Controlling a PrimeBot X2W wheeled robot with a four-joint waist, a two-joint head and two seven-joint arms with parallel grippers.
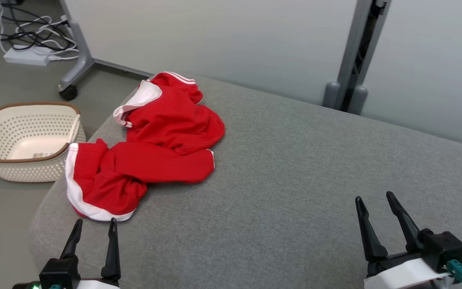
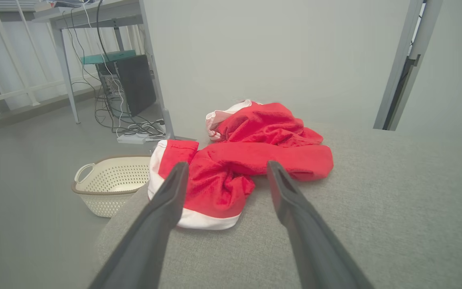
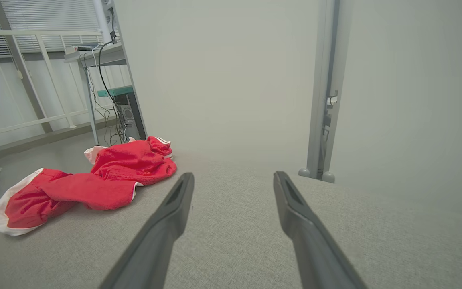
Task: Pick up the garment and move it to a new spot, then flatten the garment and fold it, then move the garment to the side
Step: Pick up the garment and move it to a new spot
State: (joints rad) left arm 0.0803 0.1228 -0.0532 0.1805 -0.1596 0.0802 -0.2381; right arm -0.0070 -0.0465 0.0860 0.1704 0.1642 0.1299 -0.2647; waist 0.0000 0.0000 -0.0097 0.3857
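A red garment [image 1: 155, 148] with white trim lies crumpled on the left part of the grey fabric surface [image 1: 295, 180], reaching its left edge. My left gripper [image 1: 96, 221] is open at the lower left, its tips just short of the garment's near white hem. In the left wrist view the garment [image 2: 247, 160] lies straight ahead between my open fingers [image 2: 171, 192]. My right gripper [image 1: 374, 196] stands open at the lower right, far from the cloth, with nothing between its fingers. The right wrist view shows the garment [image 3: 94, 180] off to the left.
A cream perforated basket [image 1: 26, 138] with a brown rim stands on the floor left of the surface. Behind it are cables, a white power strip [image 1: 26, 56] and a wheeled grey stand leg [image 1: 74, 64]. A pale partition wall [image 1: 215, 36] backs the surface.
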